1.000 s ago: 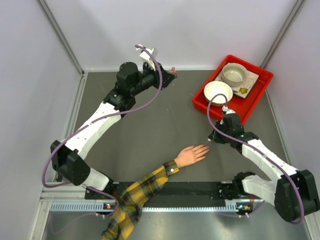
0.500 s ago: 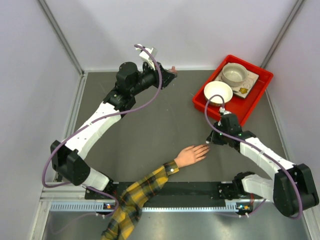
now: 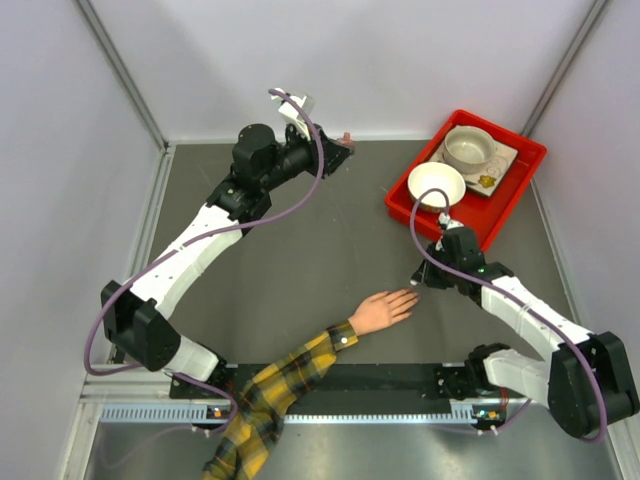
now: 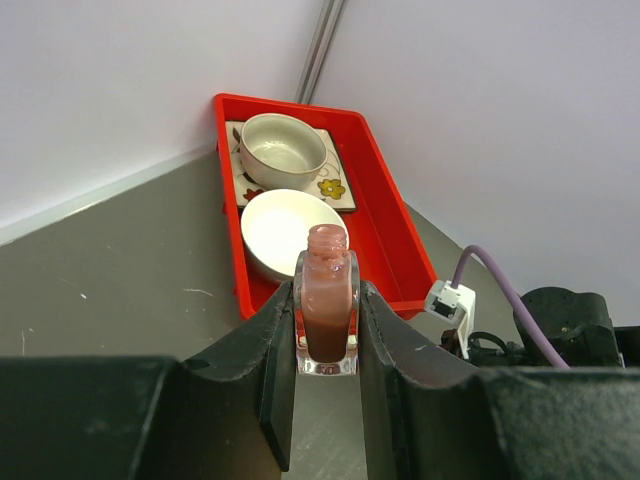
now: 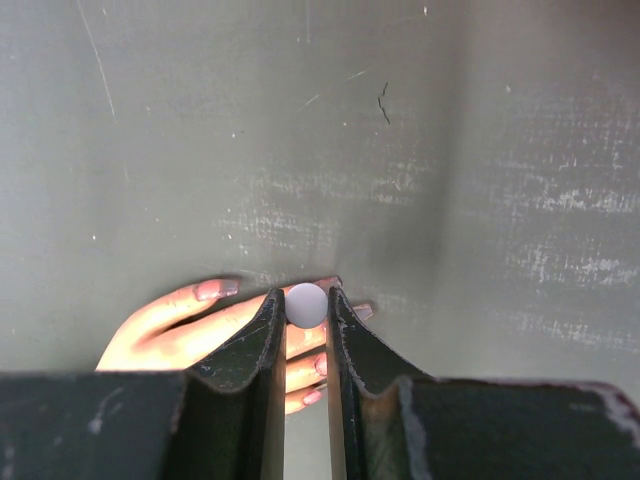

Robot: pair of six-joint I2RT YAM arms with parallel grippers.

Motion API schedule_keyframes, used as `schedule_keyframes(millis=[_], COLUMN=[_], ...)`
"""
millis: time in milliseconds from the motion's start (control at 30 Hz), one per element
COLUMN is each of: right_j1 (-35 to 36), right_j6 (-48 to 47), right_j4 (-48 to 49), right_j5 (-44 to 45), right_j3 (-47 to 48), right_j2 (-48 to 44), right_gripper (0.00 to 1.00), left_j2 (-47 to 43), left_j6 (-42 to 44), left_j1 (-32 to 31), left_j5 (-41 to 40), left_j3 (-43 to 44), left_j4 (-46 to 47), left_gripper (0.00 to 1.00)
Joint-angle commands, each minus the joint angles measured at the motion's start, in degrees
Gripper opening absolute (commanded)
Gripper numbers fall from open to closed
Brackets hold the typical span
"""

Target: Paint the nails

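Note:
The pale mannequin hand [image 3: 383, 310] lies palm down with its plaid sleeve [image 3: 275, 385] toward the near edge. My right gripper [image 3: 420, 279] hovers at its fingertips, shut on a round grey brush cap [image 5: 306, 305] seen end-on. In the right wrist view the hand [image 5: 180, 325] lies right under the jaws, and its nails [image 5: 208, 290] look pinkish. The brush tip is hidden. My left gripper [image 3: 343, 148] is at the far back, shut on the uncapped nail-polish bottle [image 4: 326, 315], which it holds upright.
A red tray [image 3: 509, 208] at the back right holds a white bowl [image 3: 436, 184] and a cup [image 3: 468, 147] on a flowered saucer. The tray [image 4: 385, 235] also shows in the left wrist view. Grey walls enclose the table.
My right gripper has shifted slightly left, closer to the hand's fingertips. The left arm and the bottle have not moved.

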Motion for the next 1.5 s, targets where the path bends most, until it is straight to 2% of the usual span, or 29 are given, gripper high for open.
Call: schedule_keyframes(millis=[0, 433, 1467], right_j1=[0.5, 0.5, 0.0], right_j6=[-0.7, -1.4, -0.6], right_j4=[3.0, 3.2, 0.9], right_j5=[-0.4, -1.5, 1.1], right_j3=[1.5, 2.9, 3.2], right_j2=[-1.2, 2.8, 3.2], right_gripper=[0.0, 0.0, 0.0], left_j2=[-1.8, -1.9, -1.3], left_j6=[-0.2, 0.1, 0.3], left_j1=[0.3, 0.3, 0.7], left_j5=[0.8, 0.2, 0.9], left_j3=[0.6, 0.7, 1.3], left_j4=[4.2, 3.9, 4.0], left_gripper=[0.0, 0.0, 0.0])
